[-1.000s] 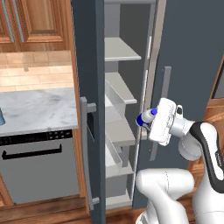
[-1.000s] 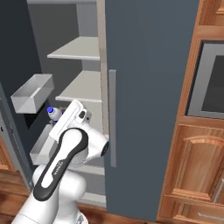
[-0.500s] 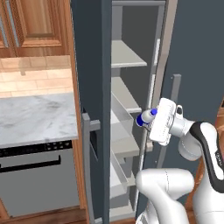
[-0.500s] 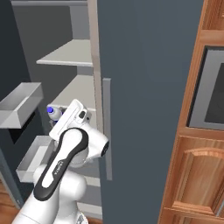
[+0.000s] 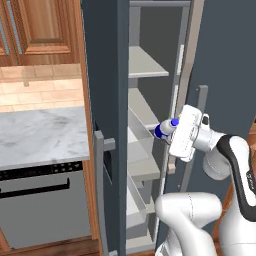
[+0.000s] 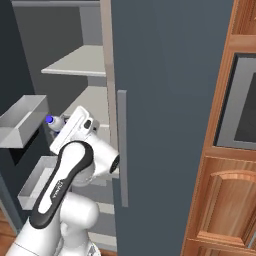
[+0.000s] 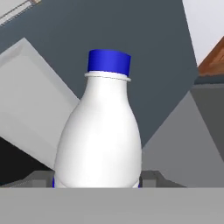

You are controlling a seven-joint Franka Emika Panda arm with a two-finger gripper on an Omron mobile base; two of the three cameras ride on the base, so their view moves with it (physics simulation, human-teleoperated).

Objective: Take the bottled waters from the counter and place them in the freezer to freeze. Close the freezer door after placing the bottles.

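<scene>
The bottle (image 7: 103, 131), white with a blue cap, stood centre frame in the hand view, its long axis running along the gripper (image 5: 170, 131), cap pointing away toward the freezer (image 5: 150, 120) shelves. The jaws gripped its lower body. The counter (image 5: 40, 135) lay at left.

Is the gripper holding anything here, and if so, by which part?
Yes: the gripper holds a white bottle with a blue cap, gripped low on its body, cap pointing away toward the open freezer.
</scene>
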